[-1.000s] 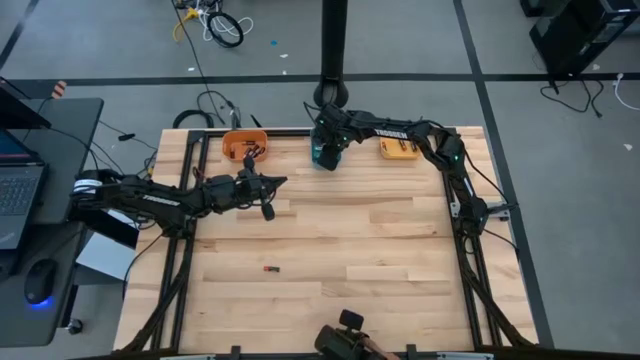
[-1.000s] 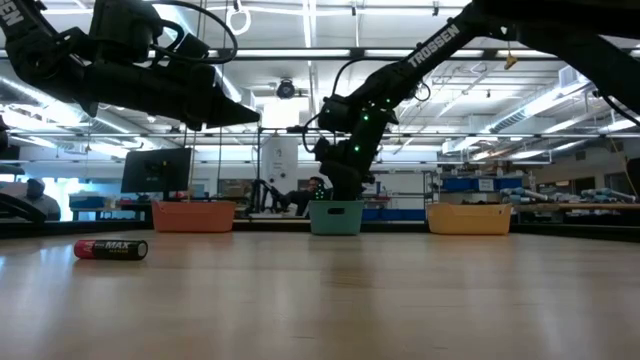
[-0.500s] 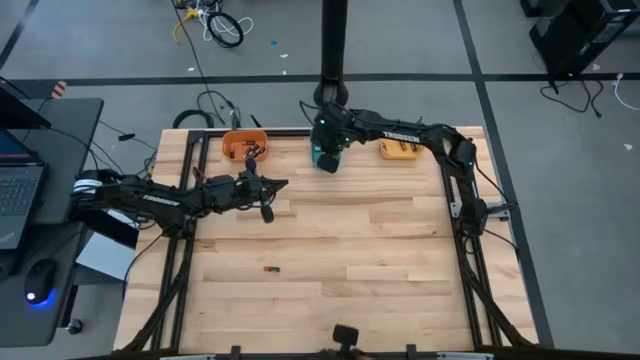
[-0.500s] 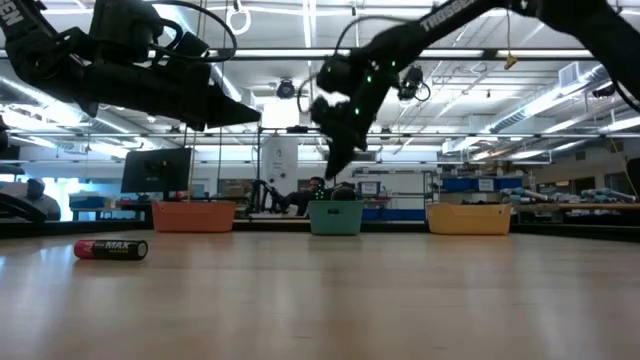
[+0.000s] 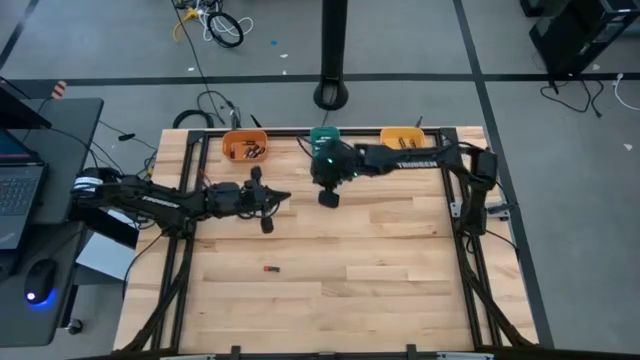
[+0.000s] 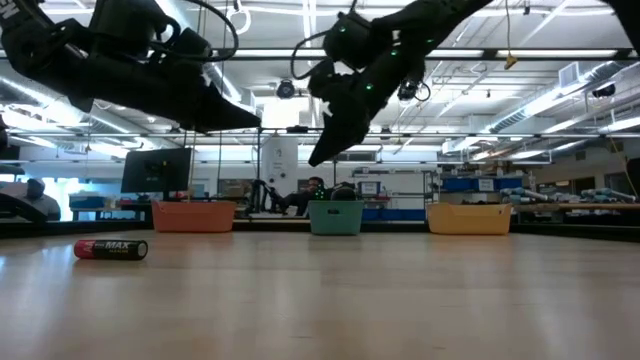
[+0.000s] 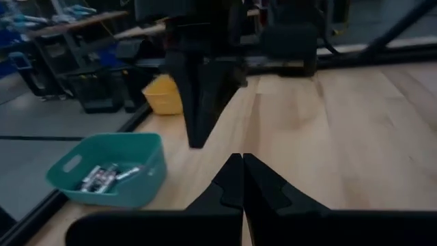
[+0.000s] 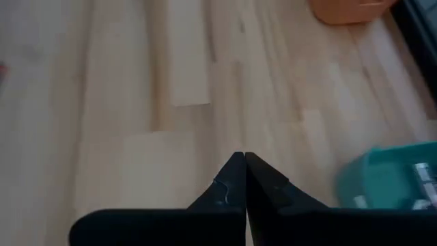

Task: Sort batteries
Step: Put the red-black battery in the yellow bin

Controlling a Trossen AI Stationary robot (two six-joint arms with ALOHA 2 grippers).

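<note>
1 camera looks straight down, 1 sits level at tabletop height; 2 wrist cameras share the teal bin (image 7: 109, 176).

Bench (image 5: 380, 250): pale wood planks, smooth, faint sheen in the low view. Teal bin (image 7: 113, 171), orange bin (image 6: 193, 216), yellow bin (image 6: 468, 218): smooth plastic. Battery (image 6: 111, 249): glossy printed wrap. Both pincers' fingers (image 8: 229, 188): matt black.

Grey concrete floor (image 5: 120, 60) with dark seam lines; black side table (image 5: 55, 125) (laptop (image 5: 18, 190) on it); long ceiling strip lights (image 6: 310, 20).
</note>
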